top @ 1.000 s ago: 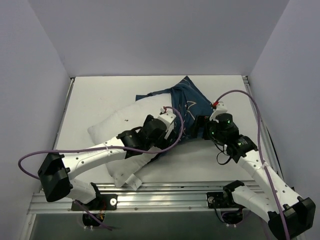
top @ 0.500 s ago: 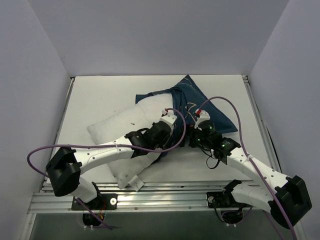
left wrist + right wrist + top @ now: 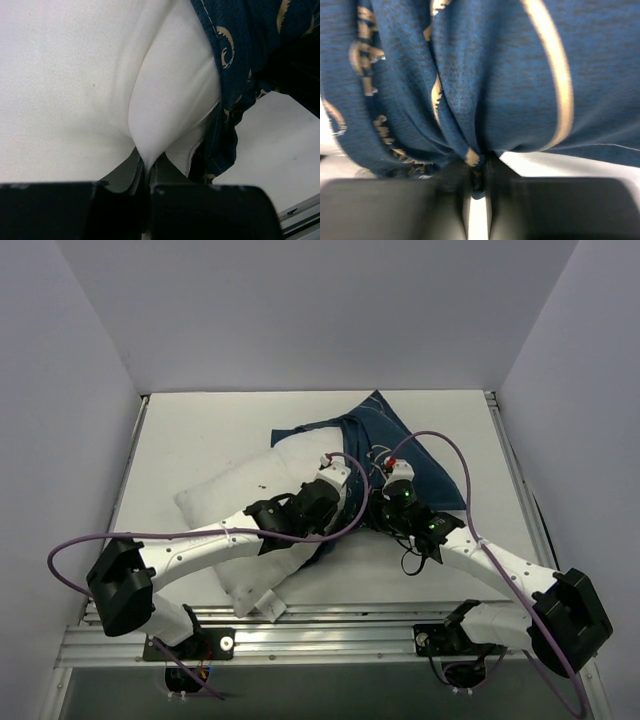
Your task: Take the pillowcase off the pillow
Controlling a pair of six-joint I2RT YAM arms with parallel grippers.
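The white pillow (image 3: 225, 495) lies slantwise on the table, its far right end still inside the navy pillowcase (image 3: 405, 445). My left gripper (image 3: 340, 502) is shut, pinching a fold of the pillow (image 3: 165, 90) between its fingertips (image 3: 148, 167). The pillowcase's hem (image 3: 227, 125) hangs just to the right of that fold. My right gripper (image 3: 378, 504) sits close beside the left one. It is shut on a bunched fold of pillowcase (image 3: 490, 75), which is squeezed between the jaws of the right gripper (image 3: 479, 172).
The white table (image 3: 190, 430) is walled in at the back and on both sides. A metal rail (image 3: 340, 625) runs along the near edge. The two wrists sit almost against each other at the pillowcase's opening. Purple cables (image 3: 440, 440) loop over both arms.
Both grippers have closed, the left on the pillow first, then the right on the pillowcase. The right arm slid left toward the opening and settled lower.
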